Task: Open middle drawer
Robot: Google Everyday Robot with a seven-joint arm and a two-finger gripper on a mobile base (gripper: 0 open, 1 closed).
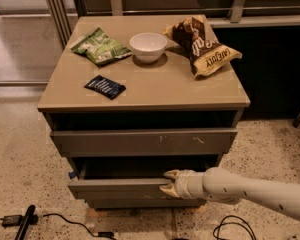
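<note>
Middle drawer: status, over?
Status: tool at the middle drawer front, right of centre. Drawer partly out, dark gap showing behind its front. Floor cable lies lower left, apart from the drawer.

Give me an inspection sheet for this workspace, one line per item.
Surface: tan cabinet top, flat, carrying four loose items.
Job's things: middle drawer pulled partly out, with a dark opening behind its front.
Clutter: green snack bag, white bowl, brown snack bag and dark blue packet, all on the cabinet top.
Grippers: claw at the middle drawer's front, right of centre; arm reaching in from the right.
Cables: black cable on the floor at lower left; another cable loop at lower right.
Surroundings: speckled floor; rails behind the cabinet.
</note>
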